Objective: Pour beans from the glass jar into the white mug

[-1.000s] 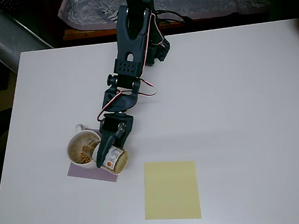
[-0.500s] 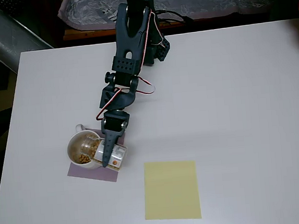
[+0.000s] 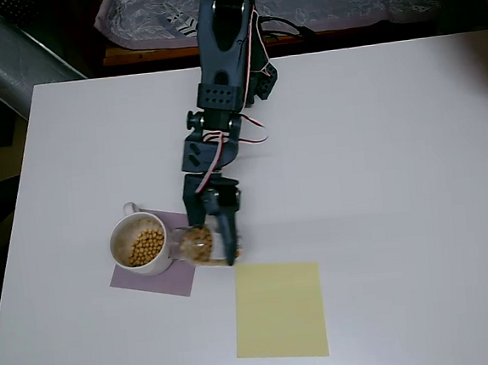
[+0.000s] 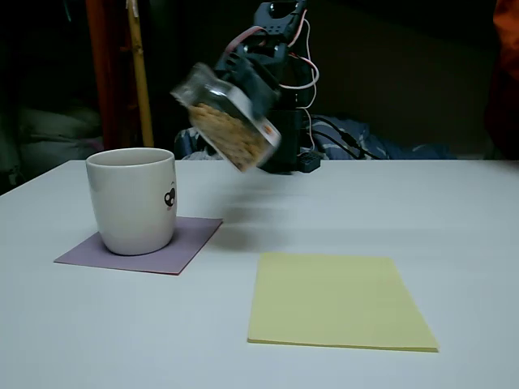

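The white mug (image 3: 126, 235) stands on a purple mat at the table's left, with tan beans (image 3: 147, 246) piled inside; in the fixed view the mug (image 4: 134, 211) shows a dark mark on its side. My gripper (image 3: 216, 246) is shut on the glass jar (image 3: 196, 245), which hangs tilted in the air just right of the mug. Seen from the fixed view, the jar's low end is about level with the mug's rim, its open end up and to the left, with beans (image 4: 231, 138) lying along its lower side.
The purple mat (image 3: 171, 280) sticks out under the mug. A yellow sheet (image 3: 279, 309) lies flat right of it, near the front edge. The arm's base (image 3: 256, 79) sits at the back of the white table.
The jar was tipped over the mug's mouth; it has swung right, off the mug, and turned back up. More beans lie in the mug than a second ago.
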Tool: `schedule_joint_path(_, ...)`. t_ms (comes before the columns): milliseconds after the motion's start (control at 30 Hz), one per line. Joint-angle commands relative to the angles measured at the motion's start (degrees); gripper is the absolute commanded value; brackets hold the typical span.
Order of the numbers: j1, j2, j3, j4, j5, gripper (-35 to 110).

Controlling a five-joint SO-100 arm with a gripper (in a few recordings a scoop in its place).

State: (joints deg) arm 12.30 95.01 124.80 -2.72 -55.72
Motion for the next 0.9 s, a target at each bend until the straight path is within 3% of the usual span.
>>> schedule_joint_path(0,-0.26,4.04,6.42,-10.46,-12.13,16)
schedule_joint_path(300,-5.45,-6.77,14.24,-34.28,-28.04,22)
schedule_joint_path(567,-11.25,-26.37,-0.53,-42.01,-32.87,28)
schedule_joint_path(867,-12.92,-43.42,-18.81,-42.54,-35.07,34)
